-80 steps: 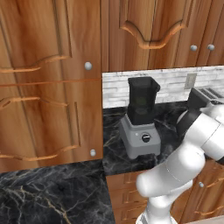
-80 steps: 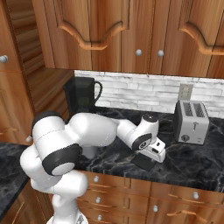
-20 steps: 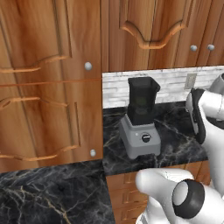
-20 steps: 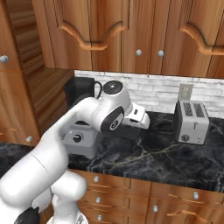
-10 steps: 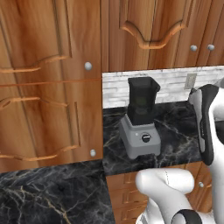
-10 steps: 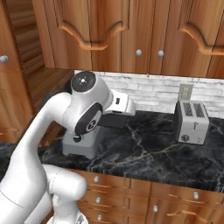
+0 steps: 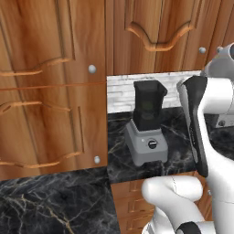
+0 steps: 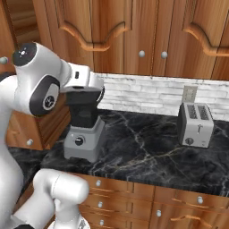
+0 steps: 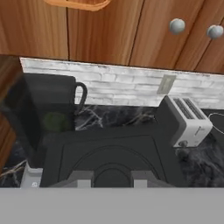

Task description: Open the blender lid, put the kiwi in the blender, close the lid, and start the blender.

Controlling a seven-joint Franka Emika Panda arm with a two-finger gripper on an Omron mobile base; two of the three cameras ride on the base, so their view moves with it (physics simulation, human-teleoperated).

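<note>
Standing at the left end of the black marble counter (image 8: 147, 150), hard by the tall wooden cabinet (image 7: 50, 91): the blender (image 7: 147, 137), grey base with its black knob facing the front edge, dark tapered jar on top. Arm reaches in from the front; white wrist is still off to the side of the jar, only overlapping it in the right base view. Gripper (image 9: 113, 181) clenched on the blender lid (image 9: 109, 148), fingers pinched on the raised round piece at the lid's centre, as far as the hand view lets me judge. Lid is a flat black square, carried level with the top of the jar; it hangs clear of the rim, still off to the side. Hand view looks past the lid at the jar with its side handle, and a dim green blob shows through the dark wall, low inside: the kiwi (image 9: 54, 121), in the jar. Silver slotted toaster (image 8: 196, 125) stands well apart, toward the right end of the counter, back against the white brick backsplash (image 8: 143, 96). Pale wall outlet (image 9: 166, 84) just above the toaster. Wooden wall cupboards (image 8: 147, 31) with round metal knobs run above the backsplash.
</note>
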